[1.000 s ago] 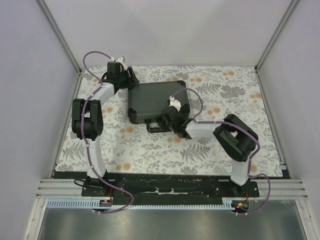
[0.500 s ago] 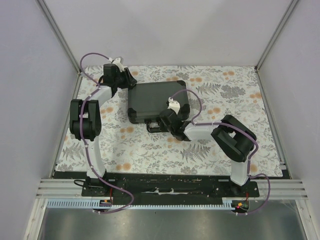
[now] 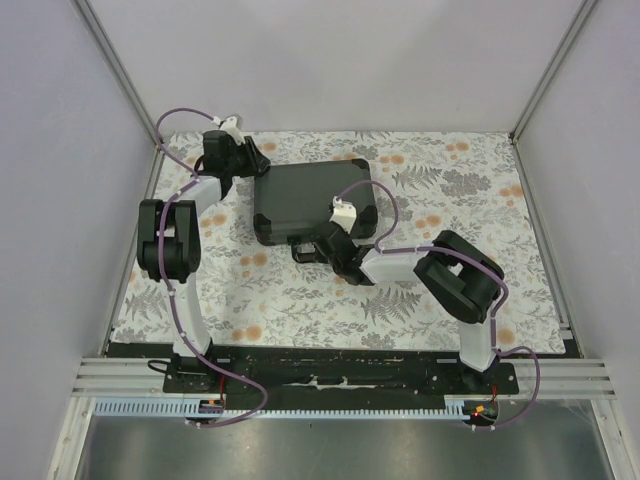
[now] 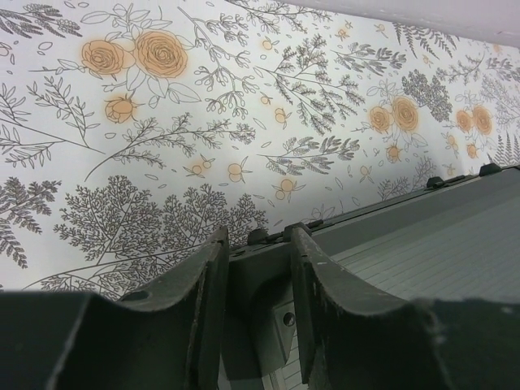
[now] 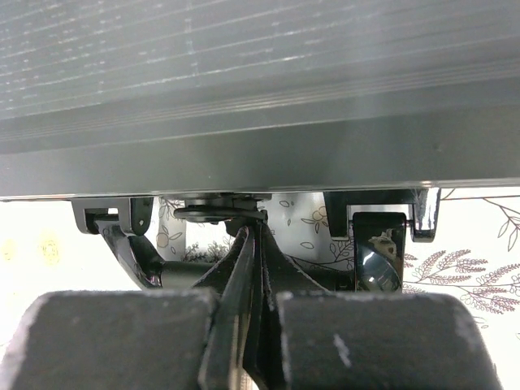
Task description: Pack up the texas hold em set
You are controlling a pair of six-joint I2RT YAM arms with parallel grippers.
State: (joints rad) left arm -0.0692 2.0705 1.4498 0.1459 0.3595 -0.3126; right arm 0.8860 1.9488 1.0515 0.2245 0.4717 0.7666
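Your right tool (image 5: 252,236) has its fingers pressed together with nothing visible between them, tips up under the front edge of the small dark grey briefcase with black corners (image 3: 305,195), beside its black handle (image 3: 306,252). Your left tool (image 4: 256,240) is parted a little around the case's far left corner; you cannot tell whether it presses on it. The closed briefcase lies flat on the floral-patterned desk (image 3: 450,180)

The desk (image 3: 420,295) has a white top printed with grey ferns and orange roses. A dark grey briefcase (image 3: 300,195) with black corners lies flat and shut on it, left of centre toward the far side, its handle (image 3: 302,253) facing the near edge.
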